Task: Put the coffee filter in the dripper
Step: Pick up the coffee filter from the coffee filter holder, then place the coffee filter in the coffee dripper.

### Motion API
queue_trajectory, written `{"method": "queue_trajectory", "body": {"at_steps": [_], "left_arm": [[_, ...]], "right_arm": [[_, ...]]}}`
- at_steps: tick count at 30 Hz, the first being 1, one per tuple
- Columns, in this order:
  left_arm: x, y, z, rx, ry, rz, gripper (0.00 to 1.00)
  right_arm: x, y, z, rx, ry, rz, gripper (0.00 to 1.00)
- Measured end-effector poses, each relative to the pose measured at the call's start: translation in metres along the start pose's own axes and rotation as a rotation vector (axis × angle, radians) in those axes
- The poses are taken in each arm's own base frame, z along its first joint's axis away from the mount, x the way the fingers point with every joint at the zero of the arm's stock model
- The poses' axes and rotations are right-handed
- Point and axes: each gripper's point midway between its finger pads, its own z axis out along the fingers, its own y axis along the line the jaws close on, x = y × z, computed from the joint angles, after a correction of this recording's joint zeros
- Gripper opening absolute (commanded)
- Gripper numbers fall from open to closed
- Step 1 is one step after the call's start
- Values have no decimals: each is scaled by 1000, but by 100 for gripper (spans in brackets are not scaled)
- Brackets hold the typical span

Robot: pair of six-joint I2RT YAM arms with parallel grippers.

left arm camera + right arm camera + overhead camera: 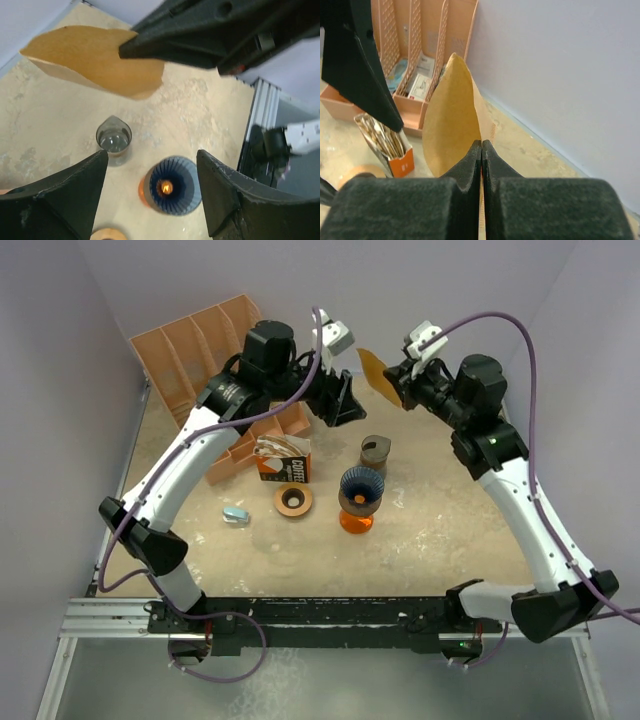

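Note:
My right gripper point(402, 382) is shut on a brown paper coffee filter point(376, 371) and holds it in the air at the back of the table; the filter also shows in the right wrist view point(451, 120) and the left wrist view point(95, 60). My left gripper point(345, 400) is open and empty, raised just left of the filter. The blue ribbed dripper point(360, 487) stands on an orange base at the table's middle, seen between my left fingers point(172, 185).
A glass cup point(374, 453) stands behind the dripper. An orange box of filters point(283, 459) and a round wooden lid point(293, 501) lie to the dripper's left. A small blue object point(235, 514) lies further left. An orange divider rack point(200, 350) stands at back left.

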Motion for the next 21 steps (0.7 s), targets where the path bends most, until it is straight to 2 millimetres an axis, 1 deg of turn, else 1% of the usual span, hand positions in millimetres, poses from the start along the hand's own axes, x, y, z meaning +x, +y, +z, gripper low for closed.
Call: {"method": "queue_trajectory", "body": {"at_steps": [2, 5, 8, 10, 13, 15, 17, 21], "left_arm": [[8, -7, -9, 34, 42, 54, 70], [18, -13, -25, 71, 98, 154, 70], [24, -12, -43, 82, 142, 253, 71], [28, -9, -53, 79, 169, 308, 72], [37, -6, -67, 75, 212, 379, 72], [42, -4, -73, 72, 241, 424, 72], [47, -3, -77, 72, 264, 456, 72], [60, 4, -80, 71, 317, 508, 71]], "right_arm": [[2, 4, -9, -16, 17, -31, 0], [-1, 13, -26, -63, 25, -94, 0], [-3, 24, -42, -122, 31, -165, 0], [0, 34, -52, -180, 44, -213, 0], [14, 49, -61, -278, 78, -258, 0], [27, 59, -63, -344, 112, -271, 0], [40, 67, -64, -392, 142, -274, 0], [75, 80, -61, -488, 220, -261, 0]]}}
